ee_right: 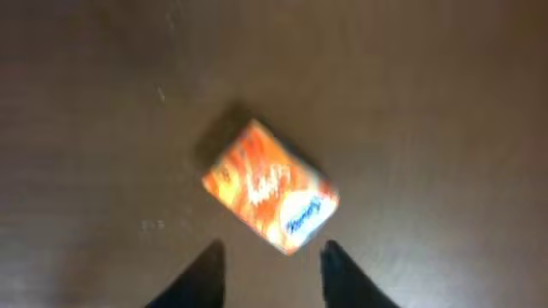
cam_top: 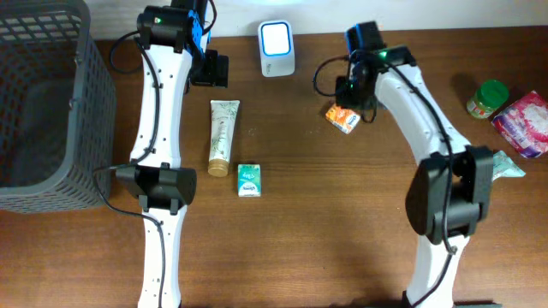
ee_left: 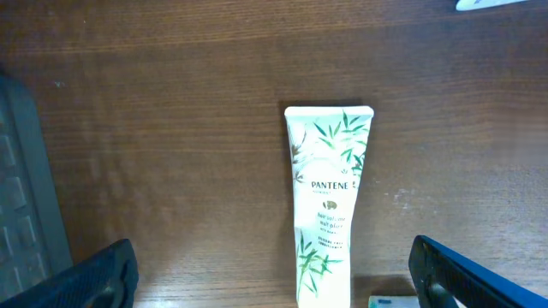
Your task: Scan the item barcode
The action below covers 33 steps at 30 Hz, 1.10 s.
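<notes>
One grey basket (cam_top: 43,103) stands far left of the scanner (cam_top: 276,48). One tube (cam_top: 223,135) lies below-left of it and one pink pack (cam_top: 524,122) far right. The single orange packet (cam_top: 342,117) lies flat, right of the scanner, its long axis slanting upper left to lower right. The right claw (ee_right: 274,267) is parted just beside the packet, pinching nothing. The left claw (cam_top: 210,70) is spread wide, left of the scanner. One green box (cam_top: 248,180) lies below the scanner, and one jar (cam_top: 486,98) sits far right.

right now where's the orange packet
In the overhead view the orange packet lies on the right side, just below and to the right of the white scanner. It sits loose just ahead of the right gripper.
</notes>
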Motion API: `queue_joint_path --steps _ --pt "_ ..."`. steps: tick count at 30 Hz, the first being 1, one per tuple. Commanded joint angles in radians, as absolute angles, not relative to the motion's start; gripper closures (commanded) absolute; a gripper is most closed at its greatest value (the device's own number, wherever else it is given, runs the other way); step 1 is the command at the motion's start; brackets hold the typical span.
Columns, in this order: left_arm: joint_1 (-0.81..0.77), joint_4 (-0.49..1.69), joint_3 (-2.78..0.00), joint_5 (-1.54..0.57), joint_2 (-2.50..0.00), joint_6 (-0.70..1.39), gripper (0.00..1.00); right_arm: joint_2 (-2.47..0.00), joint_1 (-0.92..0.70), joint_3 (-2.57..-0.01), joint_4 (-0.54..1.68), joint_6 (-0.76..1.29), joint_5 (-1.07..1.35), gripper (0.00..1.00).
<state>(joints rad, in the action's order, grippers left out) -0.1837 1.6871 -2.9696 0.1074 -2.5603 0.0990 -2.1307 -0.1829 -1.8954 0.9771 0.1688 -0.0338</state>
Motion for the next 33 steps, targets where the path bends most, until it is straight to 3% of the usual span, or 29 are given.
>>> queue_joint_path --steps 1,5,7,14,16,17,23,25,30,33 --pt "-0.181 1.688 -2.978 0.101 -2.560 0.109 0.01 -2.156 -0.126 -1.898 0.957 -0.142 0.001 0.56" --pt "-0.181 1.688 -2.978 0.101 -2.560 0.109 0.01 -2.254 -0.023 -1.898 0.957 -0.341 0.361 0.45" --pt "-0.180 1.688 -2.978 0.101 -2.560 0.109 0.01 -2.298 0.006 -1.898 0.942 -0.392 0.493 0.49" --pt "-0.180 1.688 -2.978 0.101 -2.560 0.109 0.01 -2.410 0.001 -1.898 0.881 -0.392 0.594 0.50" --pt "-0.180 1.688 -2.978 0.101 -2.560 0.109 0.01 -2.425 0.000 -1.898 0.889 -0.384 0.587 0.85" --pt "-0.180 1.688 -2.978 0.101 -2.560 0.109 0.01 -2.427 0.001 -1.898 0.906 -0.384 0.588 0.96" --pt "-0.180 1.688 -2.978 0.101 -2.560 0.109 0.01 -2.332 -0.012 -1.970 0.938 -0.235 0.586 0.96" --pt "-0.180 1.688 -2.978 0.101 -2.560 0.109 0.01 -2.300 -0.061 -2.083 0.913 -0.175 0.457 0.96" --pt "-0.180 1.688 -2.978 0.101 -2.560 0.109 0.01 -2.304 -0.311 -2.175 0.573 -0.262 -0.286 0.96" --pt "-0.181 1.688 -2.978 0.101 -2.560 0.109 0.01 -2.323 -0.408 -2.173 0.327 -0.384 -0.378 0.96"
